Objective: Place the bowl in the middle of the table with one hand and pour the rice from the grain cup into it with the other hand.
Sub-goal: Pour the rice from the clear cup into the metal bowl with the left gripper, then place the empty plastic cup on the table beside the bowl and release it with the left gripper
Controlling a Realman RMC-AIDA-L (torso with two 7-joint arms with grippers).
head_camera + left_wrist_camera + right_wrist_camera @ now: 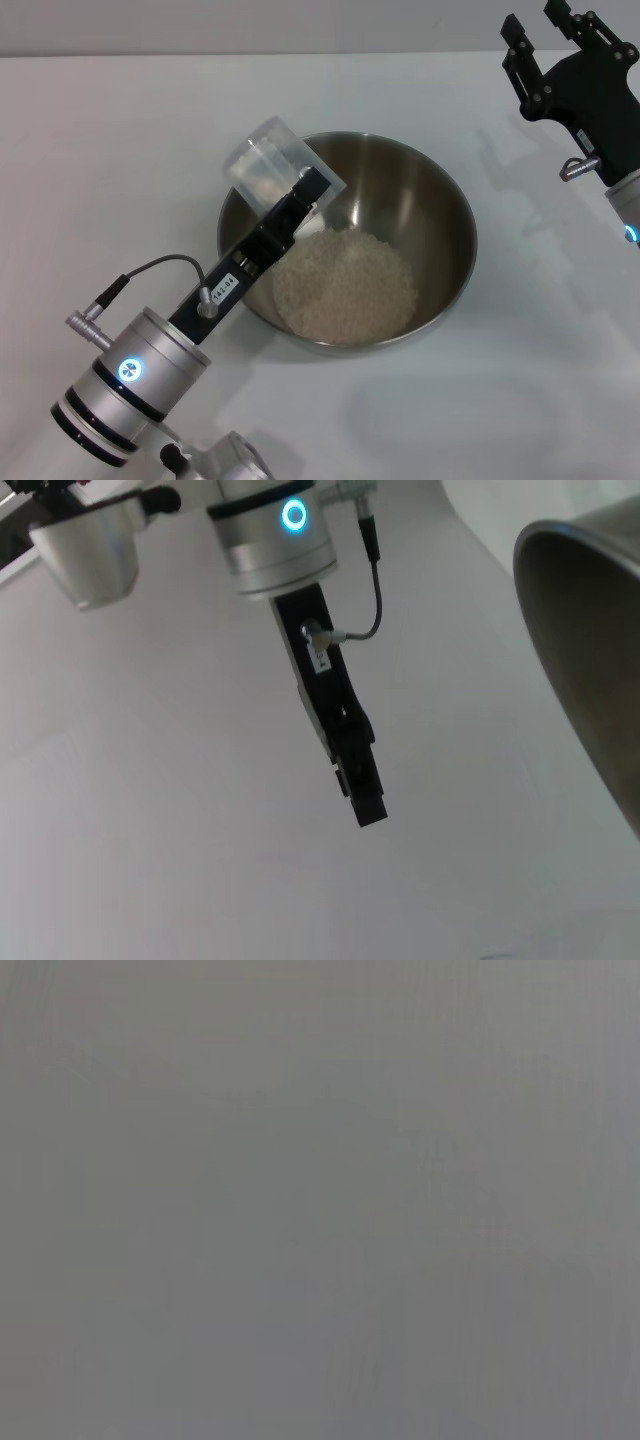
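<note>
Rice (345, 285) is already heaped in the bowl (440, 215), so pouring's about done; my left pincer (300, 200) pinches the tipped cup (270, 165) over its rim, next I'd right it.

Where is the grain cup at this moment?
In the head view, the grain cup is held tipped by the left gripper over the far-left rim of the bowl, above the rice.
</note>
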